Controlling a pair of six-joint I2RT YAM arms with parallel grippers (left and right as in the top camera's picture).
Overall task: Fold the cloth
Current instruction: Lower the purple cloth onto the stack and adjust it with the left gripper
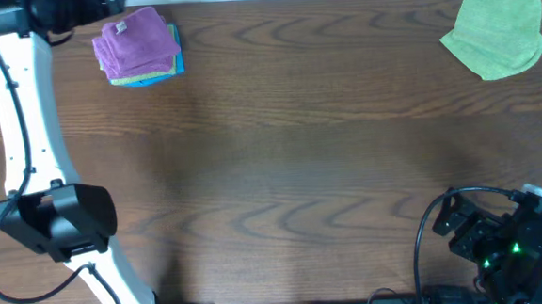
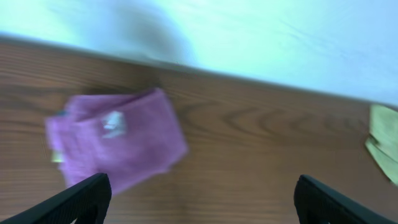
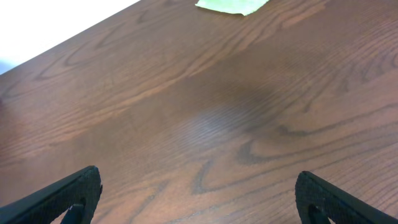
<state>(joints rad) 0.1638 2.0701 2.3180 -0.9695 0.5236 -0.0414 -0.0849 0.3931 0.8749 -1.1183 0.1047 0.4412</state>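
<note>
No text, brand, number or sign can be read anywhere. The small white tag (image 2: 113, 124) on the purple cloth (image 2: 118, 149) is too blurred in the left wrist view, and too small overhead, to show any print.

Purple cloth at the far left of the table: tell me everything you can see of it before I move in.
The purple cloth is magenta, fuzzy and microfibre-looking. It lies as a roughly square, slightly rumpled pad near the far left corner of the table. A small white tag sits on its top face. It rests flat on other fabric: blue and yellow-green edges peek out beneath. The left end effector hangs open above it, not touching. The left wrist view is blurred.
</note>
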